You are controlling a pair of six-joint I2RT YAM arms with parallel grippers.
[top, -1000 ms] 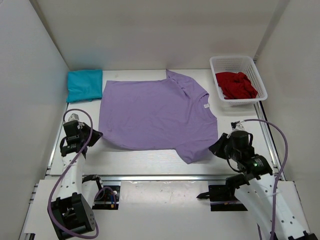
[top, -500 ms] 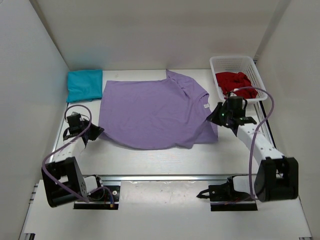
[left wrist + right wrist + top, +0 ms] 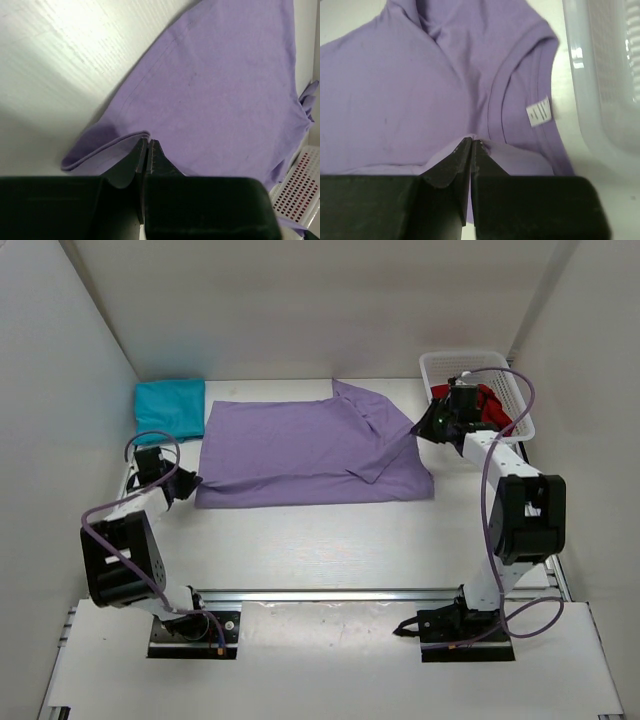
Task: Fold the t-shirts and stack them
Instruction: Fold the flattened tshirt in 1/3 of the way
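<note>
Two pinches hold the lavender t-shirt: left gripper clamped on its folded corner, right gripper apparently on its shoulder.

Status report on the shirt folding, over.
Left hand shut on hem of pale lavender cloth t-shirt; right hand shut on its right side. Shirt partly folded. Teal cloth t-shirt folded far left; dark red t-shirt in white mesh basket. Nothing blocking.
</note>
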